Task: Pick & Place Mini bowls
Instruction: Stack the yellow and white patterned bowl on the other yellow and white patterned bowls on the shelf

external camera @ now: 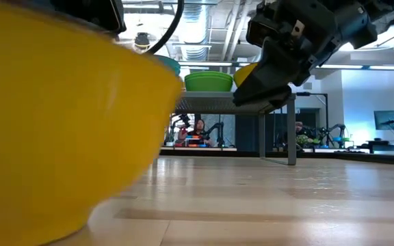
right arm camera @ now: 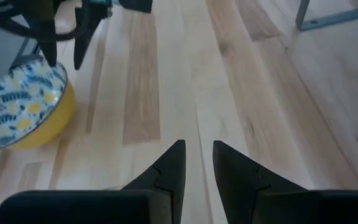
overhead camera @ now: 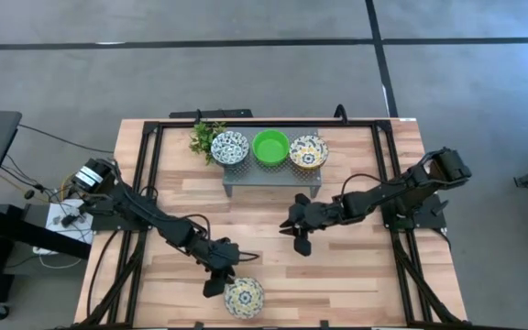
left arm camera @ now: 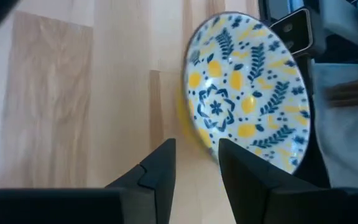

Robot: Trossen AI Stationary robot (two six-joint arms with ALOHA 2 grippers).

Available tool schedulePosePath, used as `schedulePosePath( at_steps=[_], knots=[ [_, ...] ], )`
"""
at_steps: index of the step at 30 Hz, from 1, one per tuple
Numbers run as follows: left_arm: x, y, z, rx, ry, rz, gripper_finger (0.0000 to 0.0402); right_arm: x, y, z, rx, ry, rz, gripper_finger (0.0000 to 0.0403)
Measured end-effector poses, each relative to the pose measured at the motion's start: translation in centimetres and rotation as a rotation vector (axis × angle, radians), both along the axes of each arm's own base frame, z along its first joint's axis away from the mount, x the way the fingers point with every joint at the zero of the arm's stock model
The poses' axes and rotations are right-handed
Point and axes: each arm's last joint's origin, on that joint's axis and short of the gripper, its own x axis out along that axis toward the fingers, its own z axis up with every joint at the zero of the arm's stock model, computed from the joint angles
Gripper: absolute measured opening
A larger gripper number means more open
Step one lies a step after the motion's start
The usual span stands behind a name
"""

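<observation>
A mini bowl with a yellow outside and a white inside with lemons and blue leaves (overhead camera: pixel 245 297) (left arm camera: pixel 247 93) (right arm camera: pixel 23 109) (external camera: pixel 46 123) sits on its base near the table's near edge. My left gripper (overhead camera: pixel 220 280) (left arm camera: pixel 196 148) is open at the bowl's left rim, one finger on either side of it. My right gripper (overhead camera: pixel 299 244) (right arm camera: pixel 197 148) (external camera: pixel 262 96) hangs slightly open above bare table at mid-table, holding nothing. Three more mini bowls stand on the grey stand (overhead camera: pixel 269 174): blue floral (overhead camera: pixel 230 147), plain green (overhead camera: pixel 270 147) (external camera: pixel 208 80), yellow floral (overhead camera: pixel 309 151). My left gripper has its fingers (left arm camera: pixel 166 162) on either side of the lemon bowl's rim (left arm camera: pixel 199 140), coming from the table's left and slanting down. I cannot tell whether they touch the rim. The bowl rests on the table.
The grey perforated stand (external camera: pixel 279 109) stands at the table's far middle, with a green plant sprig (overhead camera: pixel 204 137) at its left end. Black frame rails run along the table's left and right sides. Open wood lies between the stand and the near bowl.
</observation>
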Motion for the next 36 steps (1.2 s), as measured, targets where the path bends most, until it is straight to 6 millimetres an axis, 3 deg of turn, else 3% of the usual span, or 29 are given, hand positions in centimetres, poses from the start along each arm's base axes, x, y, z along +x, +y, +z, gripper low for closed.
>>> schedulePosePath(
  at_steps=[18, 31, 36],
  knots=[
    [0.1, 0.1, 0.3, -0.024, 0.002, 0.065, 0.0122, 0.0, 0.0, 0.3, 0.004, -0.016, -0.001, 0.0077],
    [0.6, -0.1, -1.2, -0.001, 0.014, 0.079, 0.0122, 0.0, 0.0, 0.3, 0.004, -0.015, -0.001, 0.0077],
    [0.7, -0.1, -2.2, 0.021, 0.048, 0.079, 0.0099, 0.0, 0.0, 0.3, -0.056, -0.024, 0.040, 0.0077]
  ],
)
